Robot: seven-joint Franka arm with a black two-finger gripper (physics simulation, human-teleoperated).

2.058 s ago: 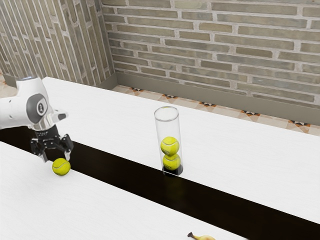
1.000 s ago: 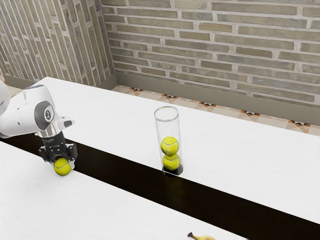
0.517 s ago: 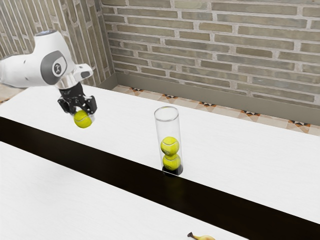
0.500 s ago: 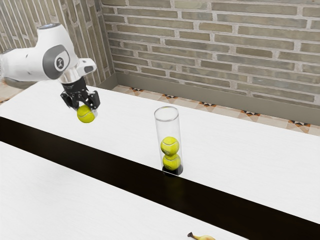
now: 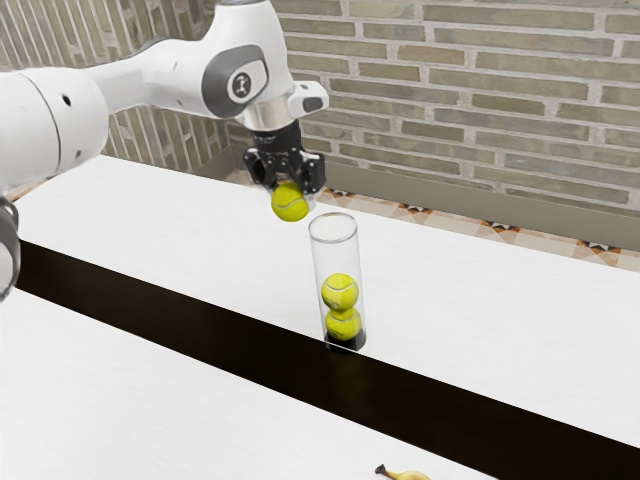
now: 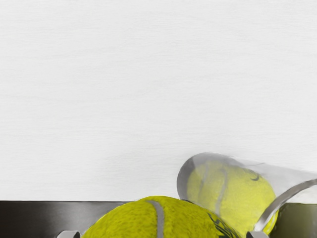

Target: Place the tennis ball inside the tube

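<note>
High over the table, my black gripper [image 5: 290, 192] is shut on a yellow-green tennis ball [image 5: 290, 202], with a finger on each side of it. The held ball [image 6: 161, 220] also looms at the wrist view's lower edge, between the light fingertips. A clear upright tube [image 5: 333, 250] with a dark base stands on the table, just to the exterior view's right of the held ball and lower. Inside it two tennis balls are stacked, an upper ball [image 5: 340, 292] and a lower ball [image 5: 343, 323]. In the wrist view, the tube's rim [image 6: 285, 198] lies beside the held ball.
The white table [image 5: 170, 400] has a dark strip [image 5: 220, 325] running across it, and the tube's base is at that strip. A banana [image 5: 405, 474] lies at the exterior view's bottom edge. Behind the table rises a brick wall [image 5: 480, 110].
From open above the ball on the table, my gripper came down, shut on it and lifted it. Gripper and ball then moved to the exterior view's right, near the tube's top.
</note>
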